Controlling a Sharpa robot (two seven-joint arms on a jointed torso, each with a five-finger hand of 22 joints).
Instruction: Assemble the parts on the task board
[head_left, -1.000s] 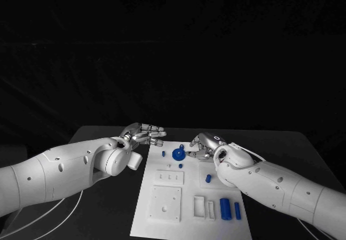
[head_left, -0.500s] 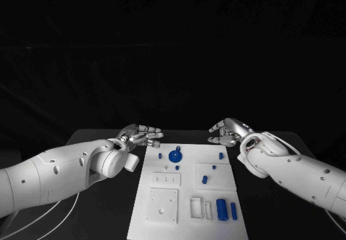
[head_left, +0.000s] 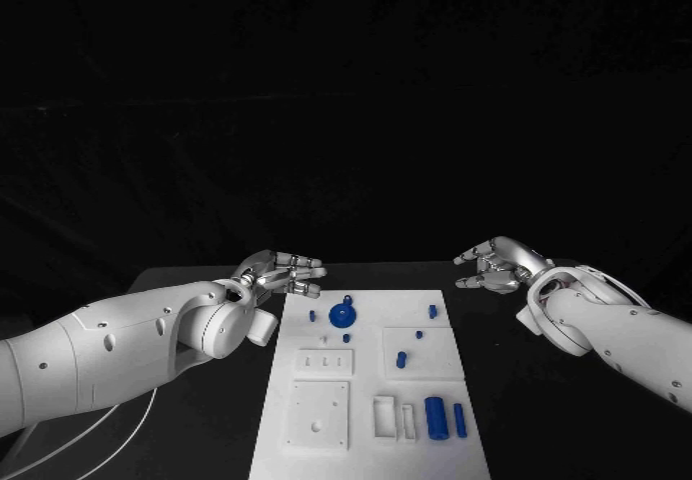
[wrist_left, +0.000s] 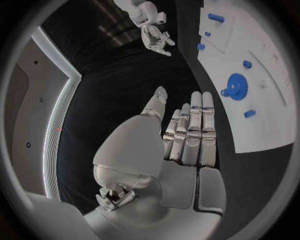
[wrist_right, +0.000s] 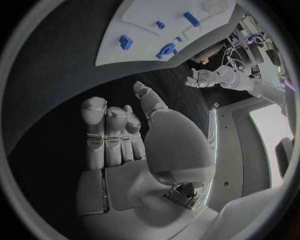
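Observation:
The white task board (head_left: 433, 378) lies in the middle of the black table. A round blue part (head_left: 342, 316) with a small upright tab sits near the board's far end. Small blue pieces (head_left: 401, 358) are scattered around it, and two blue cylinders (head_left: 434, 415) lie near the board's front right. My left hand (head_left: 283, 272) hovers off the board's far left corner, fingers straight and side by side, holding nothing. My right hand (head_left: 498, 266) hovers over bare table beyond the board's far right corner, also holding nothing. The left wrist view shows the left hand (wrist_left: 185, 135), the round part (wrist_left: 236, 86) and the right hand (wrist_left: 155, 35).
White raised blocks and slotted frames (head_left: 320, 410) stand on the board's near half. The right wrist view shows my right hand (wrist_right: 119, 135), the board (wrist_right: 144, 15) and the left hand (wrist_right: 209, 77) beyond it. Black table surface (head_left: 577, 420) runs along both sides of the board.
My right hand has left the round blue part and drawn back to the right, off the board. The part stays on the board. My left hand has hardly moved.

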